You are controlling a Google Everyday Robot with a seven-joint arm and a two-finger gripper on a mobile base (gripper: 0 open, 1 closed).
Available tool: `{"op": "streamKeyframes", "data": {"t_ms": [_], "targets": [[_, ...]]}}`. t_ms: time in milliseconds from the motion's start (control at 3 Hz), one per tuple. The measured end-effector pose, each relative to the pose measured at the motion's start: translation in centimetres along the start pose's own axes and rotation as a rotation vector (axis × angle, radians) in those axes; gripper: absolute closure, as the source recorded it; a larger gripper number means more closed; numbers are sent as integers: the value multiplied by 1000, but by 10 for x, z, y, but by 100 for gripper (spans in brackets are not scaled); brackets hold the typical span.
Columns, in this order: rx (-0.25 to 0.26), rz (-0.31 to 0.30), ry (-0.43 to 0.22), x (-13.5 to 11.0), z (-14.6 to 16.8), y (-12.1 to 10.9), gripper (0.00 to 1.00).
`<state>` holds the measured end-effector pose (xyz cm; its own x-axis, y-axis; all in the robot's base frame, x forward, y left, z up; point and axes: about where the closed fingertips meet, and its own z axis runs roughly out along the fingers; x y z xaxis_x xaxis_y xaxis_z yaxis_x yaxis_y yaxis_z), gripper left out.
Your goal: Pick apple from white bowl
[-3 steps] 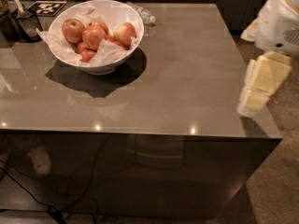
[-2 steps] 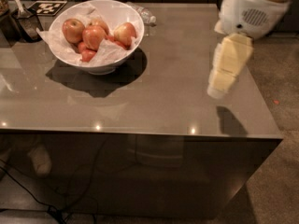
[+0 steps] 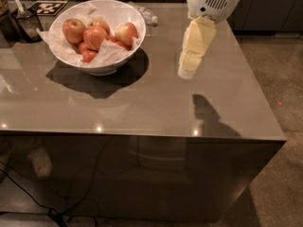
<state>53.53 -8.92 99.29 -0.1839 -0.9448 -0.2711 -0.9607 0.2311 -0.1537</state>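
The white bowl (image 3: 97, 60) stands on the grey table at the back left, lined with crumpled white paper. It holds several apples: a large orange-red apple (image 3: 94, 35) in the middle, another (image 3: 74, 29) at the left, one with a paler side (image 3: 126, 32) at the right, and small dark-red ones (image 3: 88, 55) at the front. My gripper (image 3: 186, 72) hangs above the table to the right of the bowl, pointing down, well apart from the apples, with nothing held.
The glossy grey table (image 3: 142, 103) ends at its front edge and right edge. A black-and-white marker card (image 3: 47, 7) and a dark container with a utensil (image 3: 21, 18) stand at the back left. A clear plastic bottle (image 3: 144, 14) lies behind the bowl.
My arm has swung left from the table's right edge toward the middle, and the gripper now hangs closer to the bowl. The bowl and apples have not moved.
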Motion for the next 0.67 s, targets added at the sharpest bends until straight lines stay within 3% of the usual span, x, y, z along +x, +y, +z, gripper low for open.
{"op": "streamKeyframes", "data": {"t_ms": [333, 667], "targets": [[19, -18, -36, -17, 2, -9, 0], [13, -43, -68, -81, 11, -50, 0]]}}
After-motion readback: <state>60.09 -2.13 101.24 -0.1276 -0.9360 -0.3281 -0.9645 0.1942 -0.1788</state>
